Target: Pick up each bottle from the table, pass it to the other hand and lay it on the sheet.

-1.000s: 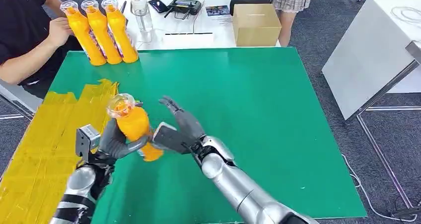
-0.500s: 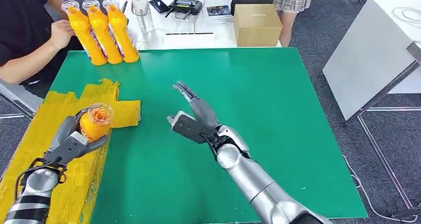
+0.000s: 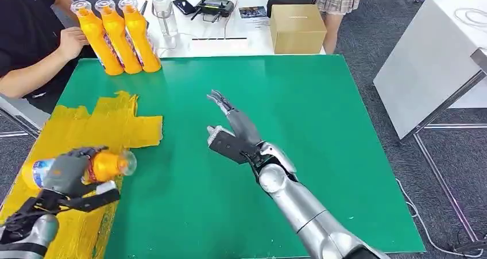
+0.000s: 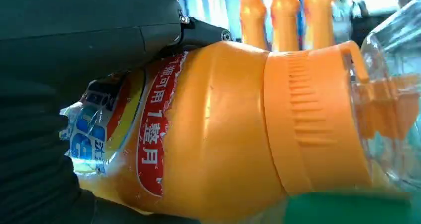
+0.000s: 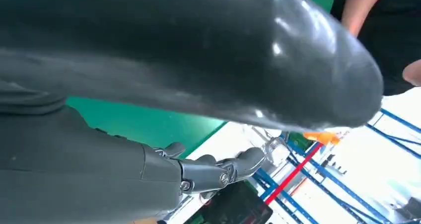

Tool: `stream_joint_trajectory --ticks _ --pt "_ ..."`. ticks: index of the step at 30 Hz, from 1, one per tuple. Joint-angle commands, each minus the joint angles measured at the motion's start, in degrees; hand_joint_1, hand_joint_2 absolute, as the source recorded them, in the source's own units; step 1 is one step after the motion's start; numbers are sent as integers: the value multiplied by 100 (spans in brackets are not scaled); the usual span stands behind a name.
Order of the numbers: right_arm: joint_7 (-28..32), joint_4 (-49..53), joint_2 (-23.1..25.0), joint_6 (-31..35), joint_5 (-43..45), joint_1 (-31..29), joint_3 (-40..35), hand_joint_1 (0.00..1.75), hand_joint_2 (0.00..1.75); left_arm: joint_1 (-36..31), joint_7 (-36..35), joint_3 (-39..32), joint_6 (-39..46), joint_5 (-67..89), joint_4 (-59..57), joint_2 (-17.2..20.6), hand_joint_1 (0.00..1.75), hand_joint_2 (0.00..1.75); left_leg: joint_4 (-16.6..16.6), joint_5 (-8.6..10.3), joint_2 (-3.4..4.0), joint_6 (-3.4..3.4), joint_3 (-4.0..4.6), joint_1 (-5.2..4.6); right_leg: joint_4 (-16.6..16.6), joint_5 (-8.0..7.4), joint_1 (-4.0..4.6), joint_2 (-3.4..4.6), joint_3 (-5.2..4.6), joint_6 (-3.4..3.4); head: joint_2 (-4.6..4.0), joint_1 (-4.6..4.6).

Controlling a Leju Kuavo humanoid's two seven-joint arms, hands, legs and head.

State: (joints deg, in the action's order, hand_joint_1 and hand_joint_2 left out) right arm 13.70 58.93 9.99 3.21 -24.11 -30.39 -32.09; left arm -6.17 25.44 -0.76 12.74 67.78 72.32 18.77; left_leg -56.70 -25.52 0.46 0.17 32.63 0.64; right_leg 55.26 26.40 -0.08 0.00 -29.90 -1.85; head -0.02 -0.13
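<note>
My left hand (image 3: 68, 173) grips an orange bottle (image 3: 106, 165) lying on its side over the yellow sheet (image 3: 109, 124) at the table's left; its clear cap points right. Up close, the bottle (image 4: 223, 129) shows a red and blue label, with my dark fingers (image 4: 89, 30) wrapped over it. My right hand (image 3: 232, 134) hovers open above the middle of the green table (image 3: 321, 115), holding nothing; its fingers (image 5: 208, 172) are spread. Three more orange bottles (image 3: 118, 36) stand upright at the table's far left corner.
A person in black sits at the far left with a hand (image 3: 72, 41) beside the standing bottles. Behind the green table, a white table carries a cardboard box (image 3: 297, 28), a clear bottle (image 3: 163, 12) and a controller (image 3: 213, 6). Another white table (image 3: 436, 58) stands at the right.
My left hand swung the bottle left and down, and tipped it onto its side over the sheet. My right hand stayed open and shifted a little towards the table's middle.
</note>
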Motion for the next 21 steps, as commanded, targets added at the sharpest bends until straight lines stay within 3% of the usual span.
stream_joint_trajectory --ticks 1,10,11,12,13,21 --pt "23 -118 -157 -58 42 -179 -5 0 0 -161 -95 1027 186 348 -1450 86 175 175 9 2 -7 4 -17 -5 -7 1 -5 -4 18 -1 0 0" --pt "36 -143 -138 -79 60 -189 -15 0 0 -163 2 1155 146 248 -1595 44 175 175 10 4 -38 2 -35 -6 -6 0 -8 -28 46 2 0 -2" --pt "36 -150 -126 -83 60 -196 -20 0 0 -153 1 1170 144 252 -1618 38 133 175 12 7 -36 2 -43 -1 -12 -5 -2 -24 55 5 0 -2" --pt "34 -189 -107 -88 66 -210 -22 0 0 -192 39 1128 73 107 -1700 -33 0 175 10 6 -36 2 -45 -6 -7 -3 -7 -26 56 3 0 0" --pt "25 -208 -99 -80 68 -207 -23 0 0 -289 -148 1203 28 226 -1812 -19 0 0 10 6 -38 1 -48 -9 -3 0 -10 -28 59 2 0 -2" --pt "20 -245 -91 -76 64 -224 -42 0 0 -303 -27 1169 85 55 -1778 -35 0 0 10 13 -39 -2 -68 -9 -3 2 -8 -30 81 1 0 0"
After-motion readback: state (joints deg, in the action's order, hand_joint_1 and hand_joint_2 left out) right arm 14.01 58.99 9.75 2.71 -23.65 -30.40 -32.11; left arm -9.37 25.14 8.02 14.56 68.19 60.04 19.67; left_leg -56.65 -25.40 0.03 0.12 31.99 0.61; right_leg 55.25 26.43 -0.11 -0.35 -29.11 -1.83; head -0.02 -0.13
